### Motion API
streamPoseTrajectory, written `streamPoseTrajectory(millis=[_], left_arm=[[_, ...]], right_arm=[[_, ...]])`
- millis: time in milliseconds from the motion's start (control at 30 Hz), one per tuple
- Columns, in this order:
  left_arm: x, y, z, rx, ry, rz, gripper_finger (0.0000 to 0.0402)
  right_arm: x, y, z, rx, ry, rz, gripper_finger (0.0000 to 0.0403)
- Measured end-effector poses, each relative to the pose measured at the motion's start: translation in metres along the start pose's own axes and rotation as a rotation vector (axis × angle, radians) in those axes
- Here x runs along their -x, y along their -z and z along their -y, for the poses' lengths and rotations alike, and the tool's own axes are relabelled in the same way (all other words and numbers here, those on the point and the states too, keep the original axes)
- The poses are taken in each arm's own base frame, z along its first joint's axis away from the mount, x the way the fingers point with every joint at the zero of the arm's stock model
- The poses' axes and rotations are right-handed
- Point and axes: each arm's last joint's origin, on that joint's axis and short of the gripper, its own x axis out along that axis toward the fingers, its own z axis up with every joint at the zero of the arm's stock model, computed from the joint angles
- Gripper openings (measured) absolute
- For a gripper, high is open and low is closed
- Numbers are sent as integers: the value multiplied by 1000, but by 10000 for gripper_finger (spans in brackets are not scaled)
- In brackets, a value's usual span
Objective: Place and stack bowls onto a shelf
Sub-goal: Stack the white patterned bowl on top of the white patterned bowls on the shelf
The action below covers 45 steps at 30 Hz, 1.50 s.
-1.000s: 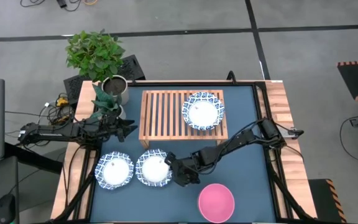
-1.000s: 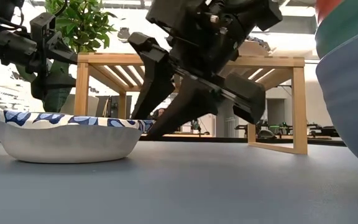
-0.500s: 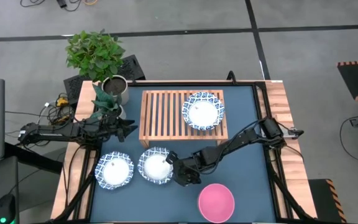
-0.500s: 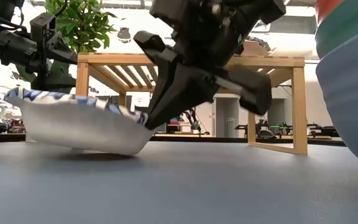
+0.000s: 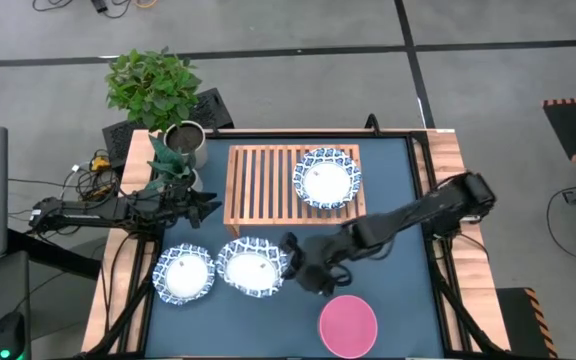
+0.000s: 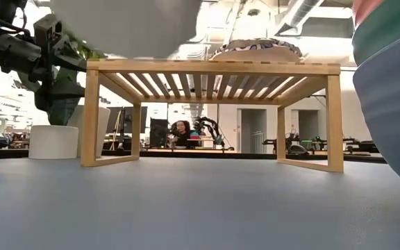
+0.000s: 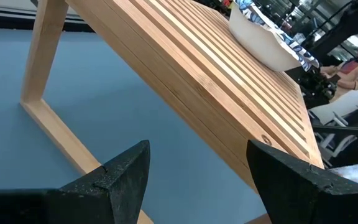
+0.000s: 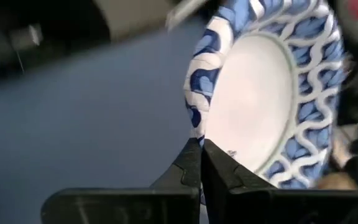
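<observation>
The blue-rimmed bowl (image 5: 252, 268) in the right gripper (image 5: 293, 262) is up off the table. From above it sits in front of the shelf (image 5: 268, 185), toward its left half, and from table height its white underside (image 6: 127, 26) hangs higher than the shelf's top edge. The gripper's two fingers are pinched together on the bowl's rim; the wrist camera shows them closed tight with the patterned edge (image 8: 197, 81) clamped between them, the bowl's white inside turned toward the lens. The right arm reaches in high from the right side of the table to get there.

Just left of the lifted bowl, a second blue-rimmed bowl (image 5: 184, 275) rests on the dark blue tabletop (image 5: 398, 300), the two nearly rim to rim as seen from overhead. A third patterned bowl (image 5: 326, 178) sits on the right half of the slatted top; it also shows as a mound above the rack from table height (image 6: 255, 50). A pink bowl (image 5: 348, 325) lies on the table in front of and a little right of the right gripper, apart from it.

The left gripper (image 5: 206, 206) hangs beside the shelf's left end, its fingers (image 7: 120, 177) spread wide with nothing between them, pointed at the rack's leg and slats. Behind it, at the table's back left corner, stands a leafy plant (image 5: 153, 85) in a white pot (image 5: 183, 140).
</observation>
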Motion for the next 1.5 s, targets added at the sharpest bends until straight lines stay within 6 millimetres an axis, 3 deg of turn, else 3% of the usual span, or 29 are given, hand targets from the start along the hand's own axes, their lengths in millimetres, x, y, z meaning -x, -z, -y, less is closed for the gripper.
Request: streamPoseTrajectory(millis=[133,267,400,567,700,867,1100,1500], left_arm=[[0,0,0,-2,-2,-1,253],[0,1,-1,-8,-13,-14,253],[0,2,-2,-9,-17,-18,253],[0,2,-2,-11,-19,-19,253],[0,2,-2,-11,-28,-11,253],[0,2,-2,-11,-36,-5,253],[0,3,-3,-8,-46,-13,253],[0,3,-4,-12,-51,-20,253]], right_arm=[[47,-22,12,-46,41,151,21],[99,-34,20,-59,255,111,21],[142,-23,24,-101,475,-108,21],[171,1,21,-187,564,-366,21],[173,21,17,-249,523,-526,20],[157,36,15,-243,458,-671,20],[135,50,15,-233,322,-767,20],[133,56,18,-290,320,-794,49]])
